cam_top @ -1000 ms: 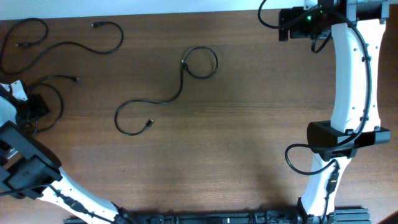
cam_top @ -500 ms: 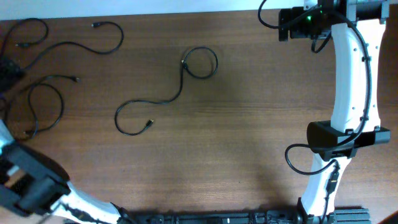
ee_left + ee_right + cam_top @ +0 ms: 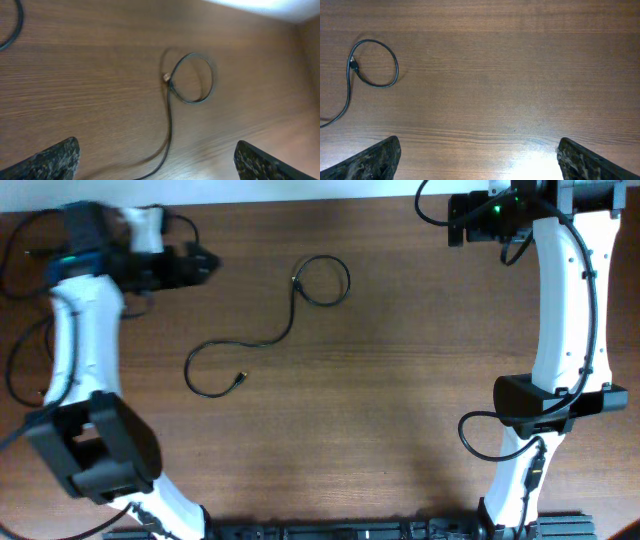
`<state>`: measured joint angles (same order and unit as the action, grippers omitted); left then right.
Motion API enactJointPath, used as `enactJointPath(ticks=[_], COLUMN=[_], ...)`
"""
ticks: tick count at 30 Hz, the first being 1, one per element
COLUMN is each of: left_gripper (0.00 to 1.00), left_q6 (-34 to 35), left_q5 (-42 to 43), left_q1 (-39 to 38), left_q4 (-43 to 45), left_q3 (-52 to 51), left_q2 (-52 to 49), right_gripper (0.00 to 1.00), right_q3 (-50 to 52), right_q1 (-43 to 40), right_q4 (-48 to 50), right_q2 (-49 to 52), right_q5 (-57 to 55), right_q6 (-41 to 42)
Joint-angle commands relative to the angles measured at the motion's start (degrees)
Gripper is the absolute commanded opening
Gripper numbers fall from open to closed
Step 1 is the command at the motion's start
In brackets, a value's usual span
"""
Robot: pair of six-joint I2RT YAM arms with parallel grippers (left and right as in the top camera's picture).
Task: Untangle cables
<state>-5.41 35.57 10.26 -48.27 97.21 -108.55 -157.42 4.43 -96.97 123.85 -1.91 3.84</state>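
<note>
Brown wood-grain desk seen from above, with a pale strip along its far edge. Two white arms stand at the near edge. The left arm extends over the far left part of the desk. The right arm runs up the right side, with a green light at its wrist.

Cables: one lone cable lies unheld near the middle of the desk. It has a closed loop at its far end, a small plug beside the loop, an S-shaped run toward the near left, and a second plug at its hooked near end. Further strands lie at the far left, partly hidden by the blurred left arm; their number cannot be told.

Left gripper: jaws spread wide and empty, over wood between the further strands and the lone cable. Right gripper: jaws spread wide and empty, at the far right of the desk, well apart from the loop.
</note>
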Motion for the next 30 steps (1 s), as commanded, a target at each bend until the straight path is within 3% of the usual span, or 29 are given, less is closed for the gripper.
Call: enactJointPath(ticks=[1, 5, 8, 10, 13, 25, 27, 30], left_gripper=[0.99, 0.99, 0.99, 0.98, 0.84, 0.84, 0.76, 0.45], left_q6=[-2.3, -9.3, -9.7, -9.7, -9.7, -11.0, -11.0, -11.0], left_q5=[-21.6, -23.6, -28.5, -31.9, -36.9, -36.9, -36.9, -36.9], left_q1=[-9.7, -19.5, -26.5, -27.6, -29.0, -29.0, -29.0, -29.0], left_q4=[0.2, 0.1, -0.7, -1.1, -3.1, -8.2, -8.0, -7.9], left_q3=[-0.5, -0.5, -0.5, -0.5, -0.5, -1.1, -1.1, -1.1], left_q2=[-1.3, -4.6, -9.7, -10.6, -11.7, -18.9, -18.9, -18.9], right_gripper=[0.97, 0.97, 0.98, 0.97, 0.97, 0.97, 0.98, 0.97], right_q3=[0.0, 0.0, 0.0, 0.0, 0.0, 0.0, 0.0, 0.0], right_q1=[0.0, 0.0, 0.0, 0.0, 0.0, 0.0, 0.0, 0.0], right_q4=[-0.3, -0.3, -0.3, -0.3, -0.3, -0.3, -0.3, -0.3], right_q2=[0.3, 0.3, 0.3, 0.3, 0.3, 0.3, 0.3, 0.3], right_q5=[0.1, 0.1, 0.1, 0.1, 0.1, 0.1, 0.1, 0.1], right_q6=[-0.4, -0.4, -0.4, -0.4, -0.4, -0.4, -0.4, -0.4])
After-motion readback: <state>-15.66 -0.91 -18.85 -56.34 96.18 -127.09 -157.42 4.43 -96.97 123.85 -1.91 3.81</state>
